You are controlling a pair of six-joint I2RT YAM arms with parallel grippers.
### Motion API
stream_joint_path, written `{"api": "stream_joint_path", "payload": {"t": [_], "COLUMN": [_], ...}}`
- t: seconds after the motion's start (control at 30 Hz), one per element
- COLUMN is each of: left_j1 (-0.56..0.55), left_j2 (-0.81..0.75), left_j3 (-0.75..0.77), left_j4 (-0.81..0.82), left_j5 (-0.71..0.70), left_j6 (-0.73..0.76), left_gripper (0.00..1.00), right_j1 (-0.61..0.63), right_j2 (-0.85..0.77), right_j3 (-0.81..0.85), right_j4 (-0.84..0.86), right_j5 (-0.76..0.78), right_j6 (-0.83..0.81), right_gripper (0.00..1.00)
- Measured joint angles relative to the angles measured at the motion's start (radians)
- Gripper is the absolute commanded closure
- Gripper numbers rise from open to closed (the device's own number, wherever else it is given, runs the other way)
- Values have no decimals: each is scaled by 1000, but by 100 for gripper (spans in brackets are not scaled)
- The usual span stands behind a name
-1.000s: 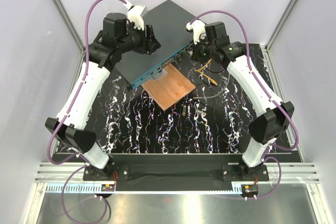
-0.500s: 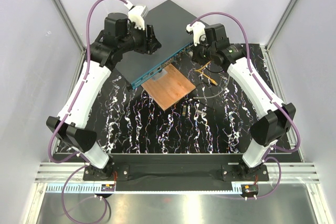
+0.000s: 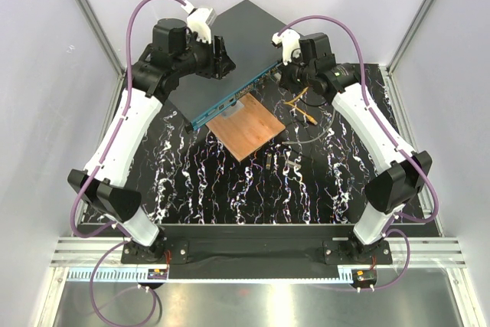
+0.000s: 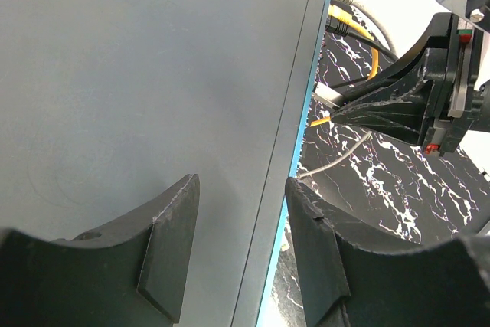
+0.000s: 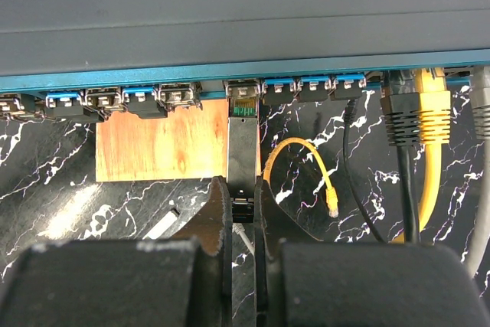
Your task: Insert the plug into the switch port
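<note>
A black, white-veined worktop (image 3: 230, 189) inside a white-walled cell carries the switch (image 3: 233, 36), set cornerwise at the far side with its blue socket face toward the arms. From above, both arms reach forward and bend inward to that box. The left hand (image 3: 220, 63) is over its dark top and the right hand (image 3: 285, 76) is at the blue face; the plug is too small to pick out there. The right wrist camera supplies it: the plug (image 5: 243, 139), a slim metal block, is pinched at its rear end by the right hand's clenched fingers. It points straight at a socket, its tip at the mouth (how deep it sits cannot be made out). A brown board (image 5: 157, 147) lies just beneath that face, and a yellow cable (image 5: 421, 109) occupies a socket further right. The left wrist camera shows the left hand with jaws parted and nothing between them, poised over the switch's top beside its front edge. Whether its fingers touch the lid is unclear. Both wrist views cut the switch off at the frame edges.
</note>
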Motion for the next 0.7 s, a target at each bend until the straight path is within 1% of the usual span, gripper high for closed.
{"api": "stream_joint_path", "payload": {"t": [0.3,0.7], "left_j1": [0,0], "left_j2": [3,11], "left_j3": [0,0], "left_j4": [0,0], "left_j5": [0,0], "left_j6": [0,0], "left_gripper": [46,46], "right_j1": [0,0], "right_j2": [1,10], "right_j3": [4,15], "right_j4": [-2,-3], "right_j5": [-27,-24], "right_j6": [2,3], "right_gripper": [100,100]}}
